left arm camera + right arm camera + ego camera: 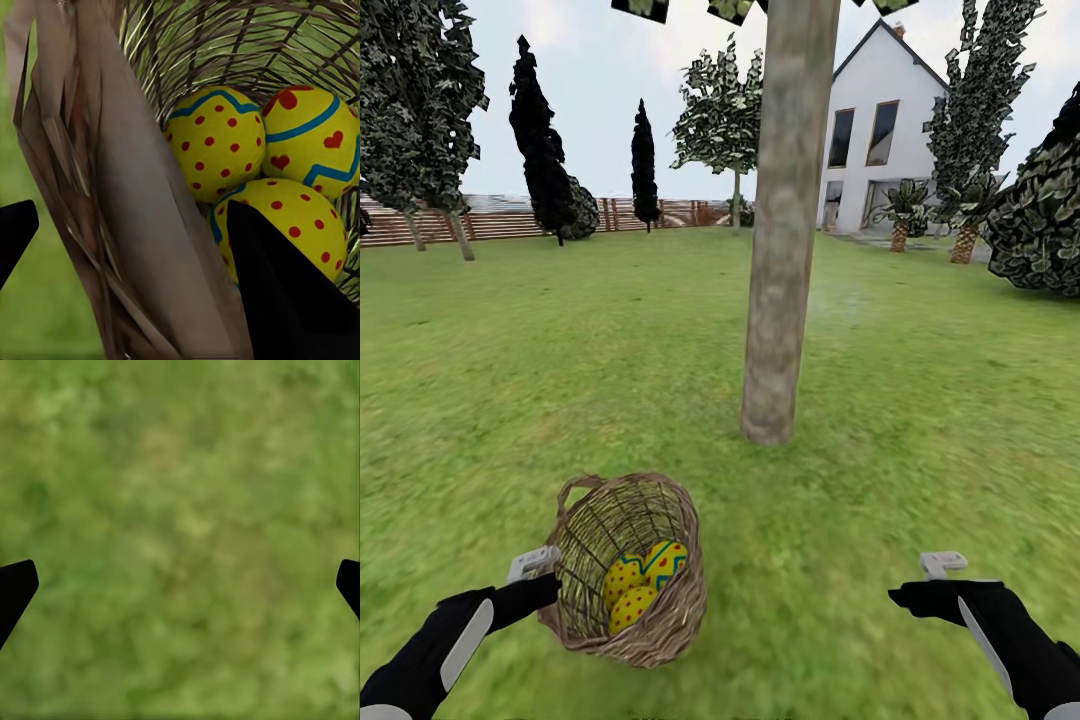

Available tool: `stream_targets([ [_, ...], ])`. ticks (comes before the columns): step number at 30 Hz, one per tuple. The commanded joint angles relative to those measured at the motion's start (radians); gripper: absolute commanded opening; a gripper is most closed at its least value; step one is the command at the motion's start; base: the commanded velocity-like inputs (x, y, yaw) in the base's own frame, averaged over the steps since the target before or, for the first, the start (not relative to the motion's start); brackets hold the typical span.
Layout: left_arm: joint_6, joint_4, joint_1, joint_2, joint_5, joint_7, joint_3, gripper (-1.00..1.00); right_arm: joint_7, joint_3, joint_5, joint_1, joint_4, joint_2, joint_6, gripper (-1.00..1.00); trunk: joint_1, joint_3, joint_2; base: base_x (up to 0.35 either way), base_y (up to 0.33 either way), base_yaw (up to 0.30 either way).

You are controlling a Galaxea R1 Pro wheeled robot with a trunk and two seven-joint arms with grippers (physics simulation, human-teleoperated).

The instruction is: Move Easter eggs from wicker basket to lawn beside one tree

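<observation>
The wicker basket (628, 570) sits tilted low over the lawn (920, 440), well short of the thick grey-brown tree (785, 260). Three yellow Easter eggs lie inside it: one (622, 578), another (666, 562) and a third (632, 606). My left gripper (553, 588) is at the basket's left rim. In the left wrist view, the left gripper (131, 225) has the woven wall (127, 210) between its fingers, one outside and one inside against the eggs (217, 139), so it is shut on the wall. My right gripper (905, 598) hangs open over bare grass (180, 525).
A white house (885, 130) stands at the back right with palms and a dark bush (1045, 230) beside it. A slatted fence (510, 220) and dark cypresses (540, 140) line the back left. Open grass lies all round the trunk.
</observation>
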Motion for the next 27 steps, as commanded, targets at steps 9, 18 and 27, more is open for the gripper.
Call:
stream_targets([
  [9,0.008,-0.001,-0.001,-0.002,0.010,-0.002,0.003,-1.00,0.005,-0.002,0.000,0.000,-0.001,0.000,0.005,1.00,0.031,-0.030,-0.057,0.000,0.000,0.000],
  [18,0.005,-0.001,-0.001,-0.016,0.010,-0.002,0.003,-1.00,0.005,-0.002,0.000,0.000,-0.001,0.000,0.005,1.00,0.033,-0.045,-0.058,0.000,0.000,0.000],
  [27,0.003,0.007,-0.001,-0.028,0.014,0.000,0.003,-1.00,0.005,-0.001,0.000,0.000,-0.001,0.002,0.005,1.00,0.033,-0.045,-0.058,0.064,0.000,0.000],
])
